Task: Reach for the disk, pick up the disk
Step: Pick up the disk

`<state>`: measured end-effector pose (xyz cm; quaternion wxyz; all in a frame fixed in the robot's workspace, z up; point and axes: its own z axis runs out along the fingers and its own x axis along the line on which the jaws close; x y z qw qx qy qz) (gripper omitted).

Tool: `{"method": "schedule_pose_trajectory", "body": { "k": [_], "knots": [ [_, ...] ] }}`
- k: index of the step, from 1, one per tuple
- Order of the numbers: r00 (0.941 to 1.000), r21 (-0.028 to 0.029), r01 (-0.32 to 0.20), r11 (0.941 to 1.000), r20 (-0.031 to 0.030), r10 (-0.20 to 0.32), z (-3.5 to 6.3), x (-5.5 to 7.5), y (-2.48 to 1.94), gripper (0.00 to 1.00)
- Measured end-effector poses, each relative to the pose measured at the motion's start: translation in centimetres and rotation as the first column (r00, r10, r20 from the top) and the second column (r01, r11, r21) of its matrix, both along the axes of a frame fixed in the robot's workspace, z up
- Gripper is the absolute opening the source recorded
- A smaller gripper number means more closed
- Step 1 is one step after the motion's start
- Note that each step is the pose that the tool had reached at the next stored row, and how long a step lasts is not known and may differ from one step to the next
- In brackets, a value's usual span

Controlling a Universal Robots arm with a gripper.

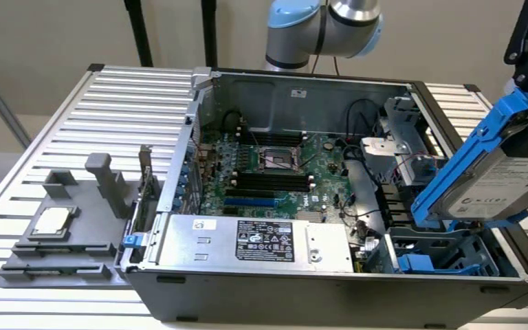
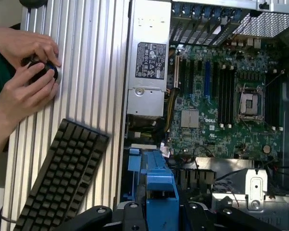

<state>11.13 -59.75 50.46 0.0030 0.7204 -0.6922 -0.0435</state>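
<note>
- Disk (image 1: 502, 180) in blue carrier (image 1: 470, 151), tilted, lifted clear above its bay (image 1: 438, 258) at 3 o'clock of the case (image 1: 337, 292).
- My gripper (image 2: 160, 211) is clamped on the carrier's end, so I judge the pick done.
- Person's hands (image 2: 26, 72) work a controller by the keyboard (image 2: 62, 178), well apart.

— Any writing you can read?
— "DELL" in white on the green circuit board (image 2: 216, 103), beside its square metal heat sink (image 2: 190, 118).
— And the labels on the power supply (image 1: 259, 240) and the disk (image 1: 507, 182)?
— Printed, but unreadable.
</note>
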Motion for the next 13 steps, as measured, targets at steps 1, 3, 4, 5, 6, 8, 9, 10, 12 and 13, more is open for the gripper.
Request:
{"method": "schedule_pose_trajectory", "body": {
  "k": [1, 3, 4, 5, 6, 8, 9, 10, 12, 13],
  "knots": [
    [1.0, 0.0001, 0.0, 1.0, -0.0028, 0.0, -0.01, 0.46, -0.04, 0.33],
    [1.0, -0.0001, 0.0, 1.0, -0.0075, 0.0, 0.0, 1.06, -0.06, 0.33],
    [1.0, 0.0, 0.0, 1.0, -0.0083, 0.0, 0.0, 1.1, -0.06, 0.33],
    [1.0, 0.0, 0.0, 1.0, -0.0083, 0.0, 0.0, 1.1, -0.06, 0.33],
    [1.0, 0.0, 0.0, 1.0, -0.0083, 0.0, 0.0, 1.09, -0.06, 0.33],
    [1.0, 0.0, 0.0, 1.0, -0.0084, 0.0, 0.0, 1.1, -0.06, 0.33],
    [1.0, 0.0, 0.0, 1.0, -0.0084, 0.0, 0.0, 1.1, -0.06, 0.33],
    [1.0, -0.0001, 0.0, 1.0, -0.0085, 0.0, 0.0, 1.1, -0.06, 0.33],
    [1.0, -0.0001, 0.0, 1.0, -0.0085, 0.0, 0.0, 1.1, -0.06, 0.33],
    [1.0, -0.0001, 0.0, 1.0, -0.0085, 0.0, 0.0, 1.1, -0.06, 0.33]
  ]
}}
